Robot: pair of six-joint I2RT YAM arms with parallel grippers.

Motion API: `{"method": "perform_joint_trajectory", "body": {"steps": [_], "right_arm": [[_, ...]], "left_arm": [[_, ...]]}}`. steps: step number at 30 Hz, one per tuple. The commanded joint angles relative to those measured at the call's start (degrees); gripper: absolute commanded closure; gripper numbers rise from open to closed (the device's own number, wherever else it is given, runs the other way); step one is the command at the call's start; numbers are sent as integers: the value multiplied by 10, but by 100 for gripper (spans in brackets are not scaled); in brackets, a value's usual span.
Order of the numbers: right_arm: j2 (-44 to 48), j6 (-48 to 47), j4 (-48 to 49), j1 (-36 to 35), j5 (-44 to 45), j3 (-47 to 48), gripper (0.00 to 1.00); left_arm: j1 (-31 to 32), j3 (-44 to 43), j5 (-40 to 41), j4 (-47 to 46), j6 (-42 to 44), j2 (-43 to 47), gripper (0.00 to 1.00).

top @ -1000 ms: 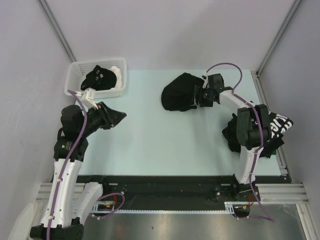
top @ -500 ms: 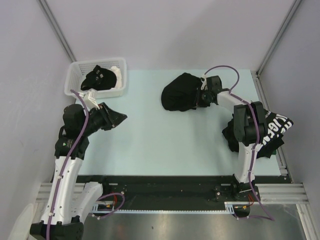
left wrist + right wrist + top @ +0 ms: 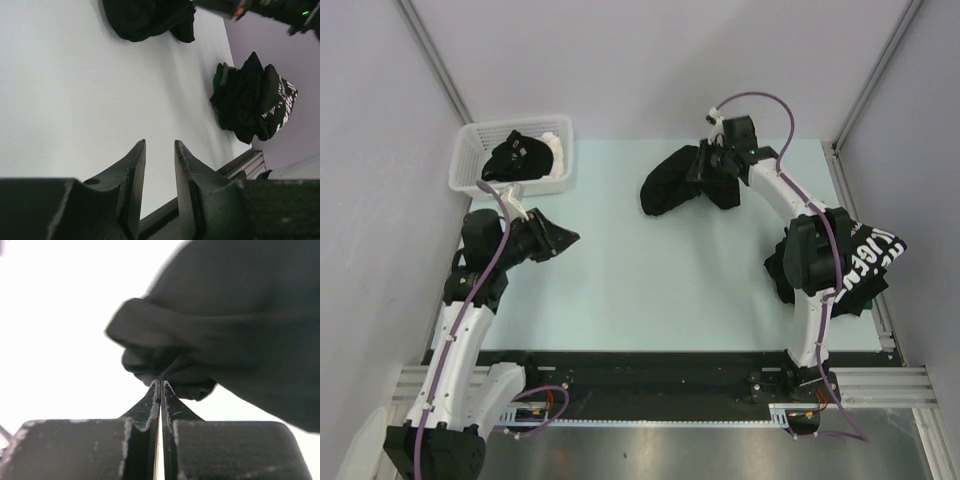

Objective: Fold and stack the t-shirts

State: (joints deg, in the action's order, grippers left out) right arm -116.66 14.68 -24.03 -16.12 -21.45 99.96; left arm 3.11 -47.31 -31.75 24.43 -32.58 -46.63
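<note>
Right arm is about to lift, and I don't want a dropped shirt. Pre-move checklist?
1. Right jaws shut on the loose t-shirt: ok, a fold sits pinched at the tips.
2. Enough cloth caught: cannot tell, only a thin fold enters the tips.
3. Left jaws parted and empty: ok, above bare table.
4. Left arm apart from that shirt: ok.
5. Heap of shirts at the right edge folded flat: not ok, it is bunched.
6. Basket emptied: not ok, a black garment lies inside.
</note>
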Motion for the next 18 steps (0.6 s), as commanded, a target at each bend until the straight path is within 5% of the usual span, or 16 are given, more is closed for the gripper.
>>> {"method": "perform_joint_trajectory", "body": {"steps": [1, 8, 13, 18], "right_arm": [[64, 19, -35, -42, -38, 151, 100], [-25, 36, -177, -117, -19, 522, 100], [59, 97, -85, -134, -32, 424, 100], [112, 115, -96, -143, -42, 407, 100]], "left_arm": [[11, 20, 7, -56, -11, -12, 66], [29, 34, 27, -76, -12, -50, 67], [42, 35, 27, -92, -12, -77, 67], [58, 34, 17, -106, -13, -96, 68]]}}
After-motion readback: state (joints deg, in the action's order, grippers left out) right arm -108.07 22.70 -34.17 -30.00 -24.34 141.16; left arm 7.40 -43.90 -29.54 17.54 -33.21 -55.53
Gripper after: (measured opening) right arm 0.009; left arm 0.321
